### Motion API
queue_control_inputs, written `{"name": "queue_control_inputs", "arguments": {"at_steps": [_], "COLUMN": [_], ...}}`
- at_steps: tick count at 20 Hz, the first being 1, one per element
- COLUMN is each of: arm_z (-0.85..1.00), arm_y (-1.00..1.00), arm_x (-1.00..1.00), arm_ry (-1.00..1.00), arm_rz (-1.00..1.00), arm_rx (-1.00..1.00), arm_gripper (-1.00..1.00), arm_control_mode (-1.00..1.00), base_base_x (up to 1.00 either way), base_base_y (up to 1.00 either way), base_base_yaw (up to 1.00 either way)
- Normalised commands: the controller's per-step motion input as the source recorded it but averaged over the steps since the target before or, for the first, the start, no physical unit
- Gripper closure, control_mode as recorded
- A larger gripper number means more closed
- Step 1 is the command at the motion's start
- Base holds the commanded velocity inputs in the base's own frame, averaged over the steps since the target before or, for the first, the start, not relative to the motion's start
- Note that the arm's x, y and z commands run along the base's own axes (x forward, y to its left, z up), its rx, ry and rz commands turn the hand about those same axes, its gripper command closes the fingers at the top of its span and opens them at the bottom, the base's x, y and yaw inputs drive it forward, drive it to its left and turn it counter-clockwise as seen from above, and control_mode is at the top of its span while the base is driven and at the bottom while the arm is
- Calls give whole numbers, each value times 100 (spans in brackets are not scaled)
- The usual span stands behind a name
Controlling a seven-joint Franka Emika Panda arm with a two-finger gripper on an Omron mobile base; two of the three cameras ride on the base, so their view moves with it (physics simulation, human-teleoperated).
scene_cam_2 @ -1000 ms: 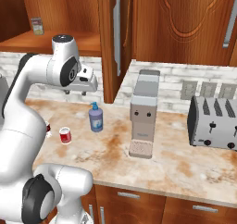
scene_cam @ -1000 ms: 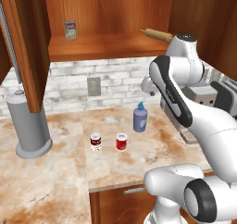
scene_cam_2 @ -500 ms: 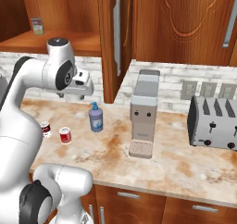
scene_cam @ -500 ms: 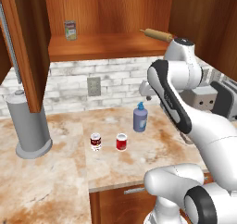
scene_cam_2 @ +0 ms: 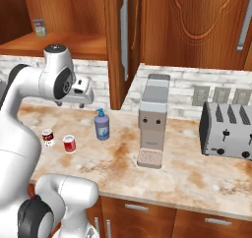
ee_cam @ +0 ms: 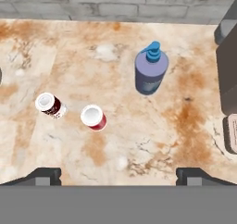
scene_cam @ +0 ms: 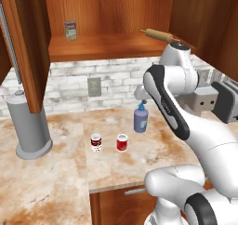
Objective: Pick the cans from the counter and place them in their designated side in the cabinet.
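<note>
While hanging over the counter (ee_cam: pixel 139 144) with nothing between the jaws, looks straight down past a gripper (ee_cam: pixel 119 174) spread wide, dark finger tips (ee_cam: pixel 44 174) set far apart at the bottom corners of the hand view.

Pictured left of centre in that view: the two cans, upright and untouched on the mottled beige stone. Shows the bright red can (ee_cam: pixel 93 117) with its pale top just right of the dark red can (ee_cam: pixel 51 105), close together but apart. Places a blue soap bottle (ee_cam: pixel 151 70) well clear of both, toward the upper right.

Seen from the left base view: the dark red can (scene_cam: pixel 96 142) and the bright red can (scene_cam: pixel 122 142) side by side at mid-frame on the counter (scene_cam: pixel 56 182), with the soap bottle (scene_cam: pixel 141 118) behind them to the right, just below the arm's hand. Above, fills the top of the frame with the open cabinet (scene_cam: pixel 107 15), its shelf (scene_cam: pixel 102 47) carrying a pale-labelled can (scene_cam: pixel 70 30) at upper left and a rolling pin (scene_cam: pixel 158 34) at upper right. Adds a grey cylindrical stand (scene_cam: pixel 31 126) at the left edge, below the cabinet door (scene_cam: pixel 23 43).

From the right base view, finds the same pair, dark red can (scene_cam_2: pixel 47 136) and bright red can (scene_cam_2: pixel 69 143), at lower left, beside the soap bottle (scene_cam_2: pixel 102 125). Further right on the counter (scene_cam_2: pixel 197 178): a coffee machine (scene_cam_2: pixel 152 121) at centre and a toaster (scene_cam_2: pixel 227 129) at the right edge.
</note>
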Motion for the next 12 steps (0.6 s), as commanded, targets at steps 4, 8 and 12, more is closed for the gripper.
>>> {"name": "queue_control_inputs", "arguments": {"at_steps": [4, 8, 12], "arm_z": [-13, -13, -14], "arm_y": [19, 15, 14], "arm_x": [0, 0, 0], "arm_ry": [0, -4, -5], "arm_rz": [0, 0, 1], "arm_rx": [2, 3, 2], "arm_gripper": [-100, -100, -100], "arm_control_mode": [-100, -100, -100], "base_base_x": [0, 0, 0], "base_base_y": [0, 0, 0], "base_base_yaw": [0, 0, 0]}}
